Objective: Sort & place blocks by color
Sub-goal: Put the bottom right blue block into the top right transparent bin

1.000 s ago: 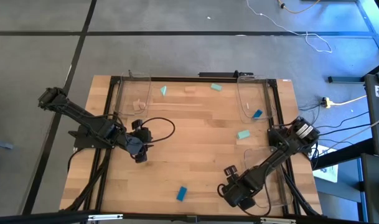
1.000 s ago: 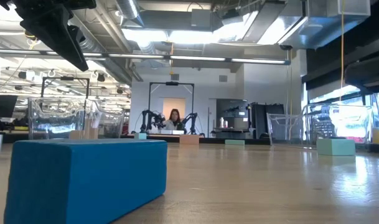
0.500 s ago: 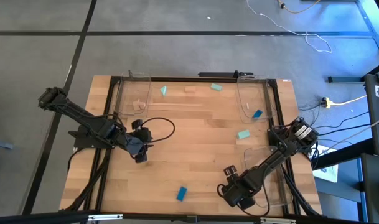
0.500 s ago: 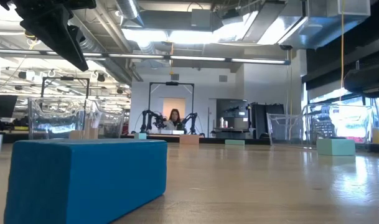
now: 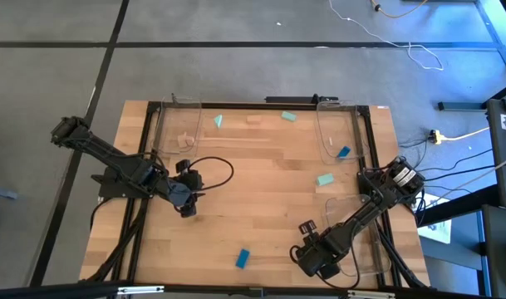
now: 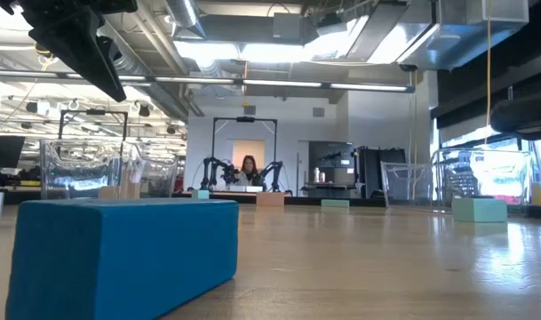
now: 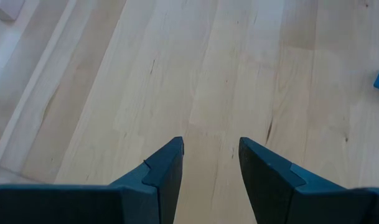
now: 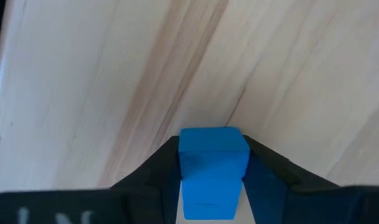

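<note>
Gripping a blue block (image 8: 213, 168), the right gripper (image 5: 312, 259) hovers over the wooden table (image 5: 261, 191) near its front edge. Jaws look clamped on it, though the wrist view is tight. Another blue block (image 5: 243, 258) lies well to its left. Left gripper (image 7: 211, 162) is empty, fingers apart above bare planks. Behind: a lit workshop, a person (image 6: 250, 169) seated.

**What sits on our wooden table**

We see a light wood table (image 5: 261, 191). A blue block (image 5: 243, 258) lies near the front edge. A mint block (image 5: 325, 179) lies toward the right. At the back lie a mint wedge (image 5: 218, 121), a tan block (image 5: 253, 120) and another mint block (image 5: 288, 116). Clear trays (image 5: 186, 124) stand on both sides.
</note>
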`<state>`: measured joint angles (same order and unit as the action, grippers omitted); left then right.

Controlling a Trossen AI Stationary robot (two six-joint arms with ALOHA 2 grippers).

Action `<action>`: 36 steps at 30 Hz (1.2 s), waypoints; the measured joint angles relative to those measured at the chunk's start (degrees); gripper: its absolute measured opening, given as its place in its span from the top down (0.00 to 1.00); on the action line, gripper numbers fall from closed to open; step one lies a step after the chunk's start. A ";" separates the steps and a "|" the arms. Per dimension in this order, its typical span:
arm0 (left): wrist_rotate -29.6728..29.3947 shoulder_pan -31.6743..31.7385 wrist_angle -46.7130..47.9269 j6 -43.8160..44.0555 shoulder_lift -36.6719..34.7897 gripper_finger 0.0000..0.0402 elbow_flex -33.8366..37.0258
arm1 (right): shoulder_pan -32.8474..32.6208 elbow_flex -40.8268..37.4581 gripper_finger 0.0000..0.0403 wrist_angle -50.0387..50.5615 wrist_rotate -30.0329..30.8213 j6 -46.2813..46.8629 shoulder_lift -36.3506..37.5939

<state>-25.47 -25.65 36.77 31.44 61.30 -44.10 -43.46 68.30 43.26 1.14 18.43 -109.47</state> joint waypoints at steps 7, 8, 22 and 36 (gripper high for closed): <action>0.00 0.00 0.00 -0.02 0.00 0.63 0.00 | 0.18 2.62 0.67 0.56 2.92 0.38 -0.07; 0.00 0.01 0.00 -0.02 0.00 0.63 0.00 | 0.28 3.11 0.67 0.67 3.36 0.40 -0.07; 0.01 0.00 0.01 -0.02 0.00 0.63 0.00 | 3.31 15.68 0.67 10.79 14.73 4.04 -0.05; -1.94 0.00 -0.02 -2.25 0.00 0.63 0.00 | 13.89 25.92 0.67 43.12 24.86 31.66 -0.02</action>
<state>-27.42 -25.65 36.75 29.19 61.30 -44.10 -29.57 94.22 86.38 25.99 50.09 -109.49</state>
